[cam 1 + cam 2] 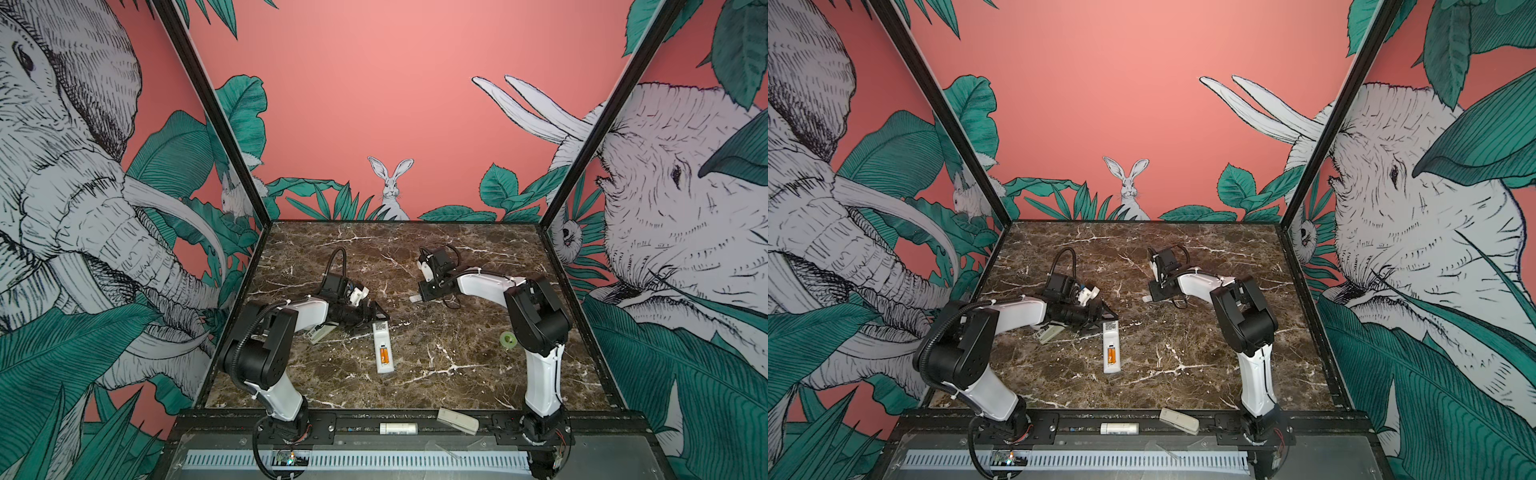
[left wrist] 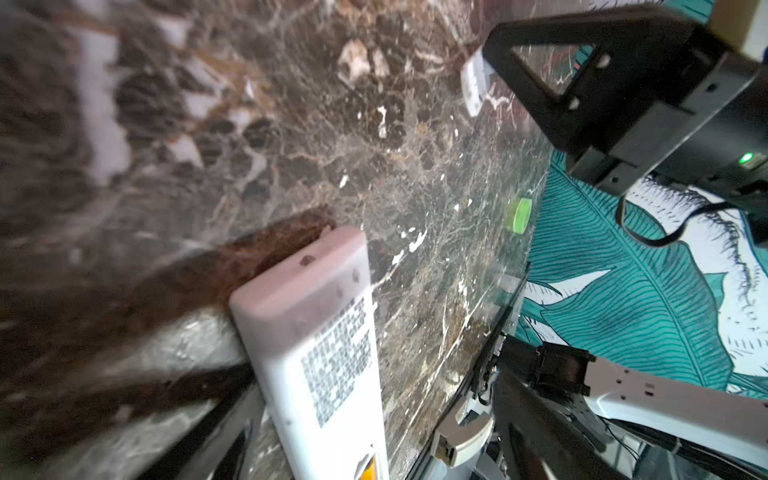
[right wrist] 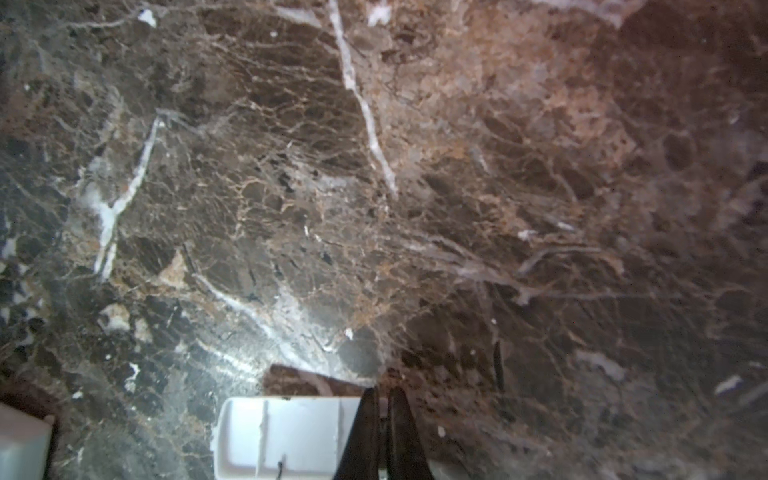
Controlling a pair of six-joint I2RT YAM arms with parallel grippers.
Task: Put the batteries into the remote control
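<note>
The remote control [image 1: 381,337] lies back-up on the marble surface [image 1: 457,257], slightly left of centre, its length running from far to near. Its battery compartment, in the near half, is uncovered. The batteries [image 1: 384,356] lie in it side by side, lengthwise along the remote, with their orange bodies showing. A printed label covers the back toward the far end.

The left end effector [image 1: 376,323] sits low over that far end with its jaws spread wide, one finger to either side of the remote. Whether either finger touches the casing cannot be told, and it grips nothing. Just left of the remote, partly under the left arm, lies a grey-and-black stapler-like object [image 1: 322,332], close to the remote but apart from it.

The right end effector [image 1: 420,296] is farther back and to the right, well apart from the remote. Its jaws are pinched together on one edge of a small white battery cover [image 3: 286,432]. The cover sticks out leftward from the fingertips, with its hollow inner side toward the wrist camera.

A green roll of tape [image 1: 508,339] rests on the surface to the right, beside the right arm. On the black rail along the near edge lie a white cylinder [image 1: 398,428] and, right of it, a plain grey block [image 1: 457,419], both well apart from the remote.
</note>
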